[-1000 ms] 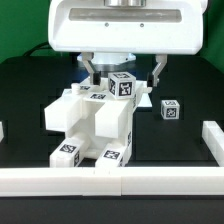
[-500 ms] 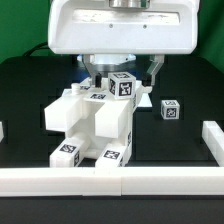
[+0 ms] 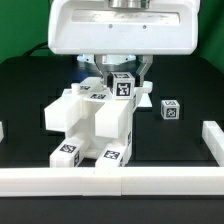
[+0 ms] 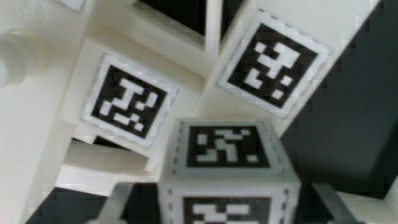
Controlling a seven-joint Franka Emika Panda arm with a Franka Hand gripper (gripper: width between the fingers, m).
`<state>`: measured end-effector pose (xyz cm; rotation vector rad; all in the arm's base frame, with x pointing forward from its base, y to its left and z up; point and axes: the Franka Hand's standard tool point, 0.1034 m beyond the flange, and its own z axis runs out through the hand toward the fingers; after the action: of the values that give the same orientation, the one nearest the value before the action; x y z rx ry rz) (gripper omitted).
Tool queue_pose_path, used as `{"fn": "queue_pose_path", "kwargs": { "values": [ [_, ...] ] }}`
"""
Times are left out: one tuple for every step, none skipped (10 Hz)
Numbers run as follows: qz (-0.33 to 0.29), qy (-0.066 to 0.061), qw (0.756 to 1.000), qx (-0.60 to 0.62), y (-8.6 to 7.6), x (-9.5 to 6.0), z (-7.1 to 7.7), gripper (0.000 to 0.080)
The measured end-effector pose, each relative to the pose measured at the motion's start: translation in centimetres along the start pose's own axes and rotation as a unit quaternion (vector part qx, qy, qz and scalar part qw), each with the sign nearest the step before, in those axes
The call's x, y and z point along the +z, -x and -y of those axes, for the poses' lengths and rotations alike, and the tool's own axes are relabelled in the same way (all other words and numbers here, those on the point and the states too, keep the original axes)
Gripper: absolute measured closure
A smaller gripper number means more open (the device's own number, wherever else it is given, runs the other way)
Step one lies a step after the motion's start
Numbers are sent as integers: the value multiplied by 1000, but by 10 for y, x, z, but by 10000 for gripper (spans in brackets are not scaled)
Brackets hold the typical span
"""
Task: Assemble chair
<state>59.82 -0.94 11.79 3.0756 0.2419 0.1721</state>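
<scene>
White plastic chair point(image 3: 90, 125) partly assembled mid-table point(image 3: 30, 95); gripper point(image 3: 121, 72) on its top block point(image 3: 122, 86).
Several blocks already stand joined; one tagged cube point(image 3: 171, 110) lies loose, well apart on the exterior view's right, so steps remain; arm hangs vertically above; jaws closed on the top block, apparently seating it; contact edges are hidden.

White, round-cornered boxy housing point(image 3: 122, 28) carries two slim dark-grey fingers point(image 3: 146, 68).
</scene>
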Motion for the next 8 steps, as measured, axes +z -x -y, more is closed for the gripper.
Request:
{"fn": "queue_pose_path", "kwargs": {
  "values": [
    [-1,-2,999,39,0,0,0,513],
    [-3,-8,993,122,-1,0,1,513],
    [-3,-9,987,162,-1,0,1,513],
    [-2,-12,979,206,0,0,1,513],
    [-1,-14,970,244,0,0,1,512],
    [0,-16,957,291,0,0,1,512],
    [1,-19,944,328,0,1,1,512],
    [2,-23,928,371,0,1,0,512]
  ]
}}
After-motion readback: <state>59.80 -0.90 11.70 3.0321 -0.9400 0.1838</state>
